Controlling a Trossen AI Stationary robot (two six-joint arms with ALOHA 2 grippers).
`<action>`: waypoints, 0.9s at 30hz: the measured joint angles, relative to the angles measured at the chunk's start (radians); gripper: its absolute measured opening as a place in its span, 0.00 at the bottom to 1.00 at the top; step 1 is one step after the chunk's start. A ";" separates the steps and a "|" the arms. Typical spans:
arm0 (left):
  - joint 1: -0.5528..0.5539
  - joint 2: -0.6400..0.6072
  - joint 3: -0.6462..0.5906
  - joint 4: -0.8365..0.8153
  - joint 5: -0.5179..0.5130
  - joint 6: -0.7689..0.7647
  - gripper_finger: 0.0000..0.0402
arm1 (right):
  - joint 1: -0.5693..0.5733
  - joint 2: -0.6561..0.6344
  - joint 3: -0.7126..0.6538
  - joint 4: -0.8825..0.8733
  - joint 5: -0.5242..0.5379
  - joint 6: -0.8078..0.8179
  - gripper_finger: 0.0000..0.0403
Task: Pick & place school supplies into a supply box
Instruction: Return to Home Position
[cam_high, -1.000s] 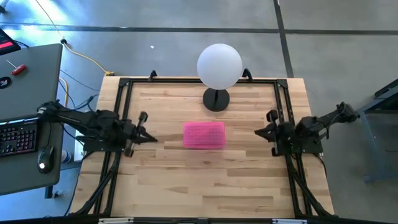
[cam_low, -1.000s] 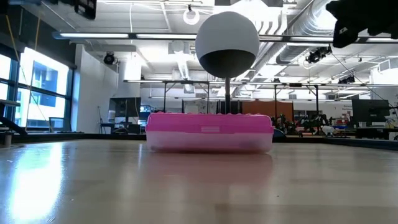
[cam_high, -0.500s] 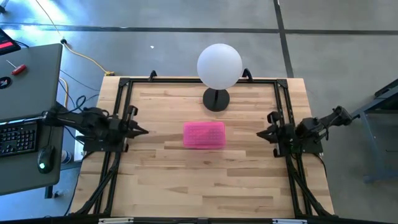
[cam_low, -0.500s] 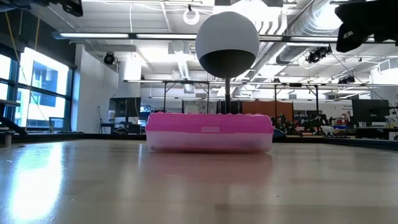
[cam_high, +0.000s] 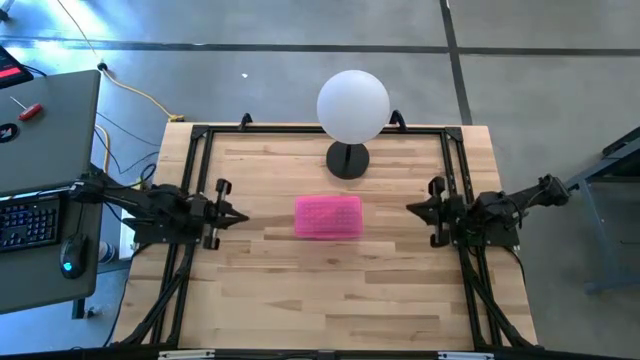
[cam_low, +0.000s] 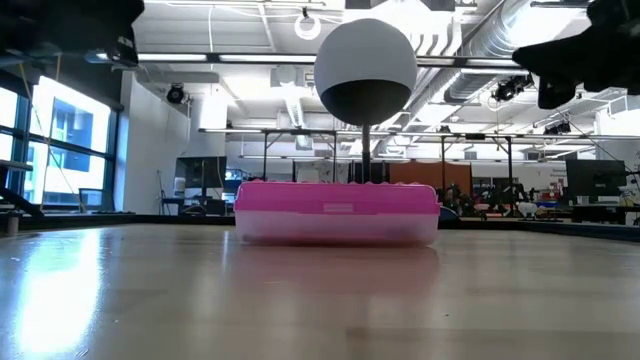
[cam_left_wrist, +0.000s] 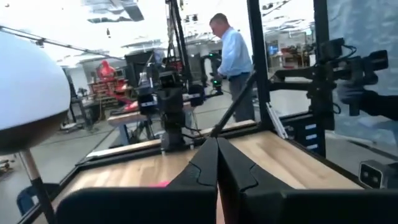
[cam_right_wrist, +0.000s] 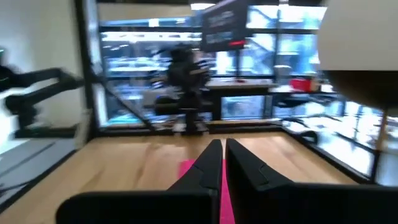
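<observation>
The supply box, its hot-pink lid shut over a clear base, lies flat on the wooden table at its middle. No school supplies show. My left gripper hovers near the table's left edge, pointing level at the box, with its fingers shut and nothing between them. My right gripper hovers near the right edge, facing the box from the other side, also shut and empty. A gap of bare table lies between each gripper and the box.
A white globe lamp stands on its black base just behind the box. A black frame rail runs round the table. A desk with a keyboard stands off the left side. A person stands in the room beyond.
Both arms have sunk toward the table, the left one more than the right, and both now show lower in the low view. The left gripper drew back a little toward the left edge and came forward again. The box has kept still.
</observation>
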 joint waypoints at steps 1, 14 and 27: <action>0.000 0.000 -0.018 0.025 -0.002 0.002 0.07 | -0.011 0.000 0.000 0.000 0.019 0.011 0.00; 0.000 0.000 -0.092 0.075 -0.172 0.026 0.11 | -0.088 0.000 0.000 -0.010 0.056 0.020 0.00; 0.000 0.062 -0.089 -0.232 -0.276 -0.287 0.08 | -0.088 0.000 0.000 -0.010 0.052 0.020 0.00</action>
